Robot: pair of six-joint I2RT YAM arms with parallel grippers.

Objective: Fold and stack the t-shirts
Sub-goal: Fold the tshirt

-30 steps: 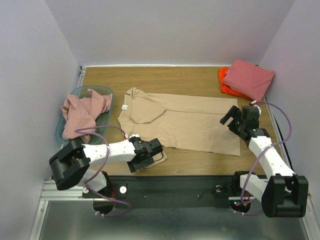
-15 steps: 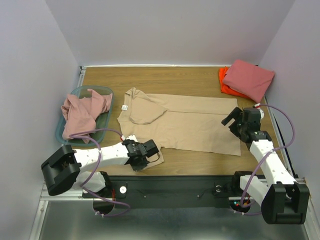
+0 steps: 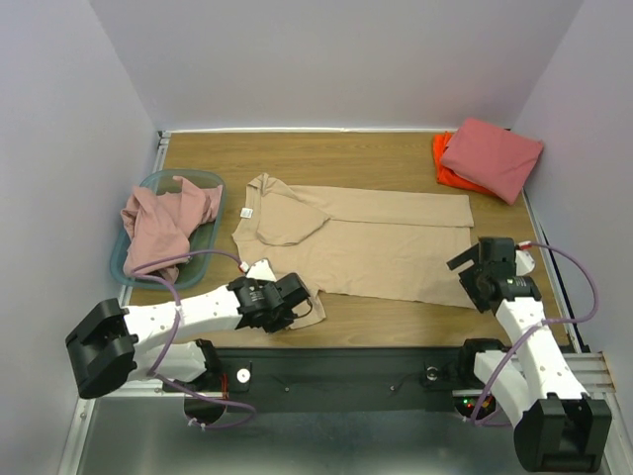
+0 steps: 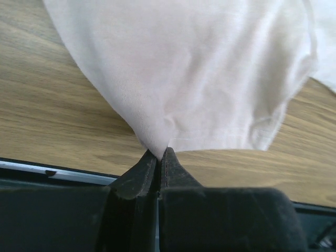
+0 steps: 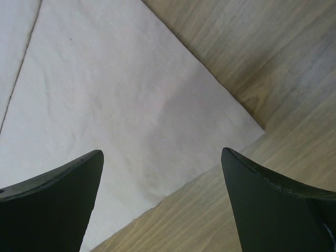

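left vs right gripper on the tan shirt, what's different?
Left gripper has its jaws shut on a pinch of the tan t-shirt; right gripper has its jaws wide open, holding nothing. Left gripper is at the shirt's near sleeve; right gripper hangs over its near hem corner. Both are at the same shirt.

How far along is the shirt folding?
Done: salmon shirt stacked on orange shirt, far right. In hand: tan shirt lies part-folded, left hand pinching its near sleeve, right hand open over its hem corner. Left: pink shirt crumpled in bin.
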